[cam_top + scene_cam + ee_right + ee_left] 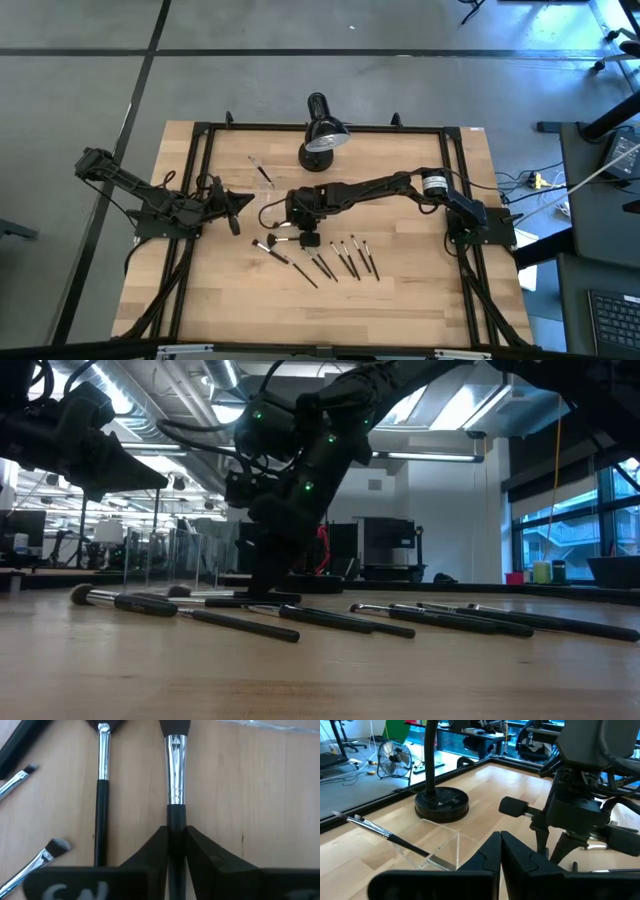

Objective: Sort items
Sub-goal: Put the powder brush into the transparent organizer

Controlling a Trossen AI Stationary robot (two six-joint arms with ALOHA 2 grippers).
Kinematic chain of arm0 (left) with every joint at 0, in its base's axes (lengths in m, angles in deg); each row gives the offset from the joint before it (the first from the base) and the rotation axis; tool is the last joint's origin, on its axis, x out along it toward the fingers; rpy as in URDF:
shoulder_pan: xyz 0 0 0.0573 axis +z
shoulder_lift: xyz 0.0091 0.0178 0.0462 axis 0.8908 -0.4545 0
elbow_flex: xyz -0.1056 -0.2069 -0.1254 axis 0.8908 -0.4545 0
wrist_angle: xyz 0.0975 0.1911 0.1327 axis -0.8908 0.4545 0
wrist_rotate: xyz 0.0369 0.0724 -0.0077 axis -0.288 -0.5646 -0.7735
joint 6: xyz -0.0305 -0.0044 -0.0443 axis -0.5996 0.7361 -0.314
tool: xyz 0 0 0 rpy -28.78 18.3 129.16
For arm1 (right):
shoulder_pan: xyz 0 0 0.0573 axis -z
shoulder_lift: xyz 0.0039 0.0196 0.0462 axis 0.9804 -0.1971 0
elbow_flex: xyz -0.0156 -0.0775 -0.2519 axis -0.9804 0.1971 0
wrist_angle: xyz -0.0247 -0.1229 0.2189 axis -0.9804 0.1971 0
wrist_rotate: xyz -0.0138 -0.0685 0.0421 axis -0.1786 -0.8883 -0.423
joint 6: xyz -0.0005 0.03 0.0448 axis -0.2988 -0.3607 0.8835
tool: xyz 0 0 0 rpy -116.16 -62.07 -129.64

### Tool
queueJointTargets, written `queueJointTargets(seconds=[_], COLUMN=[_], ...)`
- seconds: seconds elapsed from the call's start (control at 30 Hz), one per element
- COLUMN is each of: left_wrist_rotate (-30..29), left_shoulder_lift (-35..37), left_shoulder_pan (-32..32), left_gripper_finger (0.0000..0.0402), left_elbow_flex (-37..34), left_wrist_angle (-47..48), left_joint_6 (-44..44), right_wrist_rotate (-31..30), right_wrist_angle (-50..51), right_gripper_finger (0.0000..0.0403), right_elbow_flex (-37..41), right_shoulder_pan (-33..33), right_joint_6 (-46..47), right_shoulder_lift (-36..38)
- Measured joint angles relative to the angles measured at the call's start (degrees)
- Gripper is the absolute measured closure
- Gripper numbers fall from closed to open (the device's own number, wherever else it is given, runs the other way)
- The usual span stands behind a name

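Near the table's front edge a row of brushes (340,262) lies unsorted. Just behind, the right gripper (308,237) pinches one brush (175,795) by its handle, flat on the wood. Farther back two brushes lean in the cup (440,845). The left gripper (237,203) waits, pressed together.

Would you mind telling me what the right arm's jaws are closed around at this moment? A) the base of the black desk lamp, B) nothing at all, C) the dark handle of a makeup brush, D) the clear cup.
C: in the right wrist view the right gripper has its jaws pressed against both sides of a makeup brush, on the dark handle just below the silvery ferrule.
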Motion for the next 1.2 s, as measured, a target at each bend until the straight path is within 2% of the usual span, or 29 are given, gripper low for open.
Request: queueJointTargets(seconds=[0.17,0.37,0.7,0.97,1.2], left_wrist_rotate=[0.76,0.90,2.15,3.55,5.00], left_shoulder_lift=[0.02,0.00,-0.10,-0.09,-0.09], left_shoulder_pan=[0.00,-0.01,-0.02,-0.06,-0.06], left_gripper_finger=[0.0396,0.0396,0.0396,0.0396,0.0396], left_elbow_flex=[0.00,0.00,0.00,0.00,0.00], left_wrist_angle=[0.71,4.88,6.49,6.86,6.86], left_joint_6=[0.04,-1.92,-5.13,-6.06,-6.64], right_wrist_rotate=[0.91,4.06,4.04,4.00,3.81], right_wrist_angle=[1.43,6.66,9.21,10.11,9.13], right_gripper_finger=[0.0326,0.0345,0.0336,0.0350,0.0337], right_elbow_flex=[-0.04,0.00,0.03,0.07,0.06], right_shoulder_pan=[0.02,0.02,0.00,-0.17,-0.39], right_joint_6=[2.30,5.41,6.79,7.12,7.56], right_shoulder_lift=[0.19,1.24,4.77,8.13,12.11])
